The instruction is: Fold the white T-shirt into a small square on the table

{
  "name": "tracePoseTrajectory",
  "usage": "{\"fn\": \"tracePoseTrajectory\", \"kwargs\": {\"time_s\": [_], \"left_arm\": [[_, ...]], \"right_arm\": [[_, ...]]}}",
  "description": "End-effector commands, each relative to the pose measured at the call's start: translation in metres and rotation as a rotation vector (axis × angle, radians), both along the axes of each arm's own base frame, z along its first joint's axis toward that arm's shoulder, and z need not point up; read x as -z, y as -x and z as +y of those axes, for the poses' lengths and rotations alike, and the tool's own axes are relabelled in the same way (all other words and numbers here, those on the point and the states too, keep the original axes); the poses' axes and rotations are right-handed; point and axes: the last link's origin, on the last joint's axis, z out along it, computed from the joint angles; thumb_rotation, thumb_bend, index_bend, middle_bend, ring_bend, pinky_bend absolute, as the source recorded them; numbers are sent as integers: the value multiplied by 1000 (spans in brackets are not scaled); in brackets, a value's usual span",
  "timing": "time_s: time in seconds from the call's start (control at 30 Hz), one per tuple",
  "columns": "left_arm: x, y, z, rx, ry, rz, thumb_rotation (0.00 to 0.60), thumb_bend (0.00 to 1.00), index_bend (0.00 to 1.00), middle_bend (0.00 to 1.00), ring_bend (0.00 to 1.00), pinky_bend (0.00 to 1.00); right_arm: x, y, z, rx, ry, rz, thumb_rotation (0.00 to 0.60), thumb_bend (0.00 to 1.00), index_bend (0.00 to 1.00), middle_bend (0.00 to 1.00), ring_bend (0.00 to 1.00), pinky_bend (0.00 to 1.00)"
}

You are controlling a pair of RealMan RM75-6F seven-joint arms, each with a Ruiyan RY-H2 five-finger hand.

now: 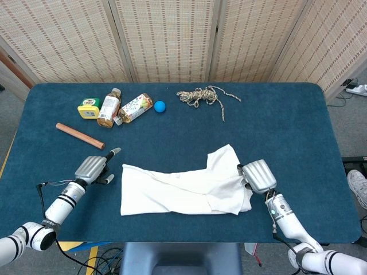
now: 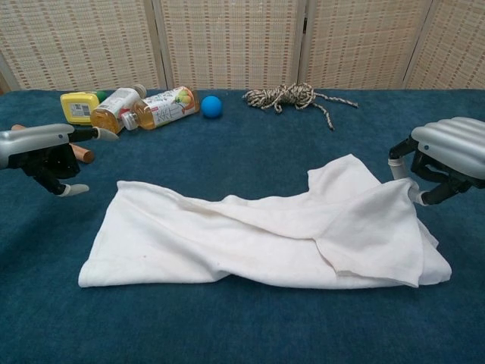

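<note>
White T-shirt (image 1: 183,192) lies flat on the blue worktop (image 1: 275,126), near the front edge, roughly centred. Folded lengthwise into a long rumpled band running left-right. Left end squared off; at the right end 1 flap sticks up toward the back. Diagonal creases across the middle.
</note>
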Motion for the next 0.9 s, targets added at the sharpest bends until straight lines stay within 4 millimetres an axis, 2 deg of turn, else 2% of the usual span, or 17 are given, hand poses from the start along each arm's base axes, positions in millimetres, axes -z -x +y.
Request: {"fn": "tracePoseTrajectory", "kwargs": {"time_s": [0.03,0.6,0.9], "left_arm": [[-2,1,-1,-5,-4,-3,600,408,0,976,925,1000],[-8,-1,-7,-2,-16,-21,600,408,0,974,925,1000],[-9,-1,-10,-1,-11,-18,600,408,0,974,925,1000]], "right_arm": [[2,1,-2,7,-4,3,600,542,794,933,990,1000],[6,8,-2,34,-18,8,600,541,794,932,990,1000],[-6,9,14,38,-20,-32,600,541,794,932,990,1000]]}}
